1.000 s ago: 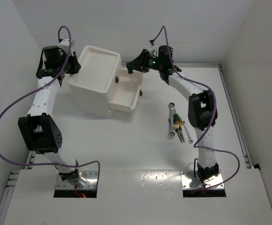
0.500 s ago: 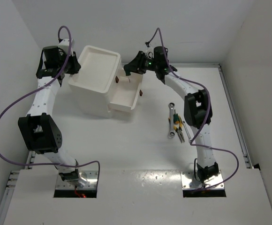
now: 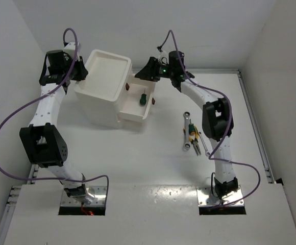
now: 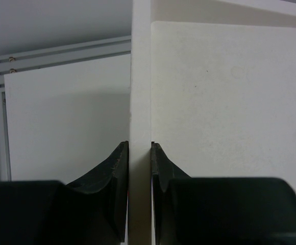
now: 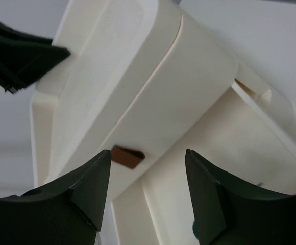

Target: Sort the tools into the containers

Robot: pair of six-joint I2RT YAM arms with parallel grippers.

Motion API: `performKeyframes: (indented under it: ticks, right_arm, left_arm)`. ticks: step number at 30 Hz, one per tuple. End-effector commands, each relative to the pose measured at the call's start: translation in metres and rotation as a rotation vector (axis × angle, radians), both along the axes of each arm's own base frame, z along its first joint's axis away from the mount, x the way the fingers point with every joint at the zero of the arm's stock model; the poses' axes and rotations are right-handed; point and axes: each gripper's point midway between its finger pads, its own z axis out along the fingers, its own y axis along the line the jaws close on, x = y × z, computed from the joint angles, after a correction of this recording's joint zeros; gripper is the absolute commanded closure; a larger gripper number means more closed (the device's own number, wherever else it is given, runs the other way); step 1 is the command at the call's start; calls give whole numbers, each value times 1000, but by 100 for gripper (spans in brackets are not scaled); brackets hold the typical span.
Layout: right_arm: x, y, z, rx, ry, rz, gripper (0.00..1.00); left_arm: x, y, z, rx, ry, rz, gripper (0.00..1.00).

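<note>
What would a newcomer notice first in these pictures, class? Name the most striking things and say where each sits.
A white cabinet stands at the far left of the table, the left arm's tool clamped on its top rim. A green-handled screwdriver lies in its open drawer, near the right arm's open tool. Wrenches and pliers lie bunched right of centre.

Left fingers close together; right fingers wide apart.

White table, plain white walls
</note>
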Motion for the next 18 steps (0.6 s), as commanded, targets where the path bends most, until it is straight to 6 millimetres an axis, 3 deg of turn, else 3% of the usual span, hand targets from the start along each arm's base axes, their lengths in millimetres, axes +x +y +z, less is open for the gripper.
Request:
performKeyframes:
  ticks: [1, 3, 4, 6, 7, 8, 9, 14, 18]
  right_arm:
    - [-17, -37, 75, -56, -277, 24, 40]
    - [-23, -64, 69, -168, -326, 16, 41]
    - [-33, -91, 57, -288, -344, 28, 44]
    - [-40, -125, 40, -424, -306, -10, 48]
    - [-56, -149, 13, -508, -229, 11, 49]
    - [-71, -163, 22, -542, -231, -3, 49]
    - [-86, -180, -3, -609, -156, -20, 49]
    - [-172, -225, -56, -808, 62, 5, 56]
    - [-207, -245, -85, -869, 230, -37, 52]
  left_arm:
    - [-40, -31, -94, -131, 362, -62, 100]
    - [-40, -31, -94, -130, 362, -62, 100]
    - [-40, -31, -94, -130, 362, -62, 100]
    - [-38, -30, -91, -121, 350, -68, 100]
    - [-38, -28, -91, -114, 350, -59, 100]
    - [-38, -28, -91, -114, 350, -59, 100]
    - [-38, -28, -91, -114, 350, -59, 100]
    - [-36, -28, -88, -106, 339, -65, 100]
    - [-34, -27, -84, -104, 330, -65, 100]
